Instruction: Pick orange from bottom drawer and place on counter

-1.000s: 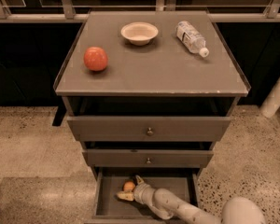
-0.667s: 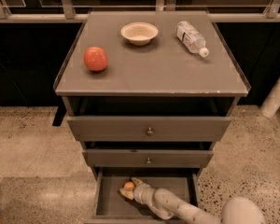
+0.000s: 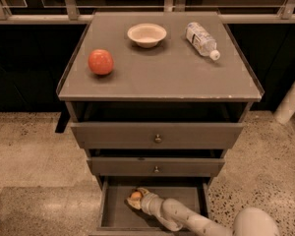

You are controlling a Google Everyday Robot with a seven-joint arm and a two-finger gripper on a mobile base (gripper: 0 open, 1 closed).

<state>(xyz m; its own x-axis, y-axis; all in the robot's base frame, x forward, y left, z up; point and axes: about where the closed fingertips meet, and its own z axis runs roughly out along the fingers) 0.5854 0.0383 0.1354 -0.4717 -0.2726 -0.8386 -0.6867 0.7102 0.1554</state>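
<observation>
The bottom drawer (image 3: pixel 113 208) is pulled open at the foot of the cabinet. The small pale orange (image 3: pixel 135 195) lies inside it, left of middle near the back. My gripper (image 3: pixel 136 199) reaches into the drawer from the lower right, its pale fingers around the orange. The counter (image 3: pixel 172 73) is the flat grey-brown top of the cabinet, well above the gripper.
On the counter stand a red-orange apple-like fruit (image 3: pixel 101 62) at the left, a shallow bowl (image 3: pixel 146 34) at the back middle and a lying water bottle (image 3: pixel 201 40) at the back right. Two upper drawers with knobs (image 3: pixel 158 138) are shut. A white post (image 3: pixel 292 100) stands at the right.
My gripper has closed in on the orange inside the drawer. The orange now sits between the fingers rather than beside them.
</observation>
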